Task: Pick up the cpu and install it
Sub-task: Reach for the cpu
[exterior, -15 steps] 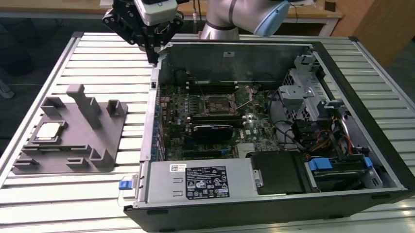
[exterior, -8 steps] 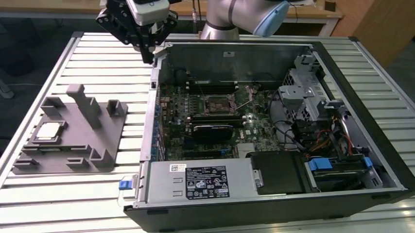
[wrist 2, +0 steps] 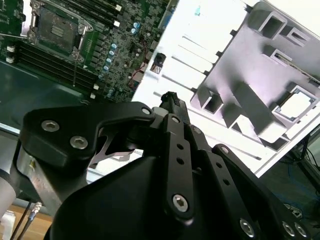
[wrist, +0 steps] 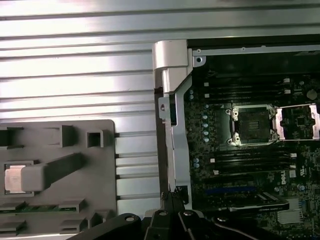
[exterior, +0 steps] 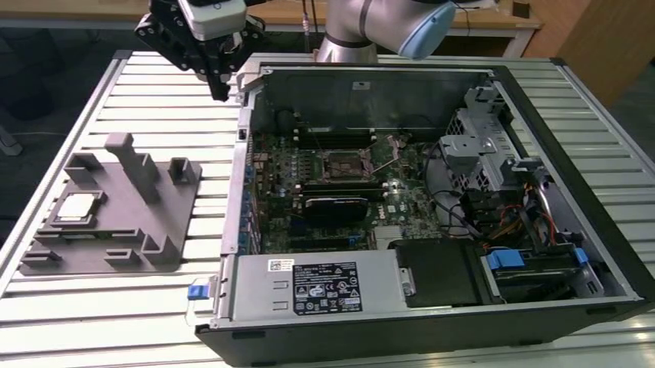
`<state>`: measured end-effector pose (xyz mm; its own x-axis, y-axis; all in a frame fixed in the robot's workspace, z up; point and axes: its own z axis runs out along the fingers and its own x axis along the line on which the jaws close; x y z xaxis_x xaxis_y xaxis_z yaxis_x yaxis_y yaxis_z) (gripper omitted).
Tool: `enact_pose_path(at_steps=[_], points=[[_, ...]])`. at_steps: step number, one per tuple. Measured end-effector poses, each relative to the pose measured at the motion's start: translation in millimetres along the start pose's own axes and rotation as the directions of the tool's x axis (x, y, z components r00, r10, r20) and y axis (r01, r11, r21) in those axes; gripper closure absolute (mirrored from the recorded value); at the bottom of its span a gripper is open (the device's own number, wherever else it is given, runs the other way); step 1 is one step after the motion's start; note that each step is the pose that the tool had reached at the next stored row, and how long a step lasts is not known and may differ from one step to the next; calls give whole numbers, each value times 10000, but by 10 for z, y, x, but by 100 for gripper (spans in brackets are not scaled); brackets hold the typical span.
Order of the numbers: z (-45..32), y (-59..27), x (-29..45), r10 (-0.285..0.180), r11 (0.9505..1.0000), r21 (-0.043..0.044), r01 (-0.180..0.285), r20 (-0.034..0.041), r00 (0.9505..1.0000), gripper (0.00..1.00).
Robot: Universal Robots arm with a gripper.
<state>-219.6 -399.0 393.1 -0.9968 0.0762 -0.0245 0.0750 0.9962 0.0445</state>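
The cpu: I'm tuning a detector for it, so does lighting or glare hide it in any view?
In the exterior view the cpu is evenly lit, its top and rim distinct; in the second wrist view glare blows it out to plain white, like the table slats; in the first wrist view it is bright, pinkish, partly behind a gray post.

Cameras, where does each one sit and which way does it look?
Exterior view: off the arm, high up, looking down on the open computer case, the grey holder with the cpu, and the gripper by the case's corner.
First wrist view: on the arm, looking down past the gripper at grey holder and socket.
Second wrist view: on the arm, behind the gripper, looking slantwise over it.
Shared: all three show the cpu in the grey holder.
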Motion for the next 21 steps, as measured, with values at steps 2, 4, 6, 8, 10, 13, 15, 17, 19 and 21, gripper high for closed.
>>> enact_pose_path(at_steps=[2, 4, 6, 8, 10, 13, 15, 17, 19, 21], points=[[1, -4, 52, 1, 10000, 0, -1, 0, 10000, 89], [1, -8, 105, 1, 10000, 0, -1, 0, 10000, 89], [3, -12, 157, 0, 10000, 1, 0, -1, 10000, 89], [7, -16, 209, 1, 10000, 1, -1, -1, 10000, 89], [11, -20, 264, 2, 10000, 1, -2, 0, 10000, 89], [17, -27, 350, 1, 10000, 1, -1, -1, 10000, 89], [22, -32, 410, 1, 10000, 1, -1, 0, 10000, 89], [26, -36, 465, 3, 10000, 0, -3, 0, 10000, 89], [30, -41, 517, 4, 10000, 0, -4, 0, 10000, 89], [33, -45, 570, 3, 10000, 1, -3, -1, 10000, 89]])
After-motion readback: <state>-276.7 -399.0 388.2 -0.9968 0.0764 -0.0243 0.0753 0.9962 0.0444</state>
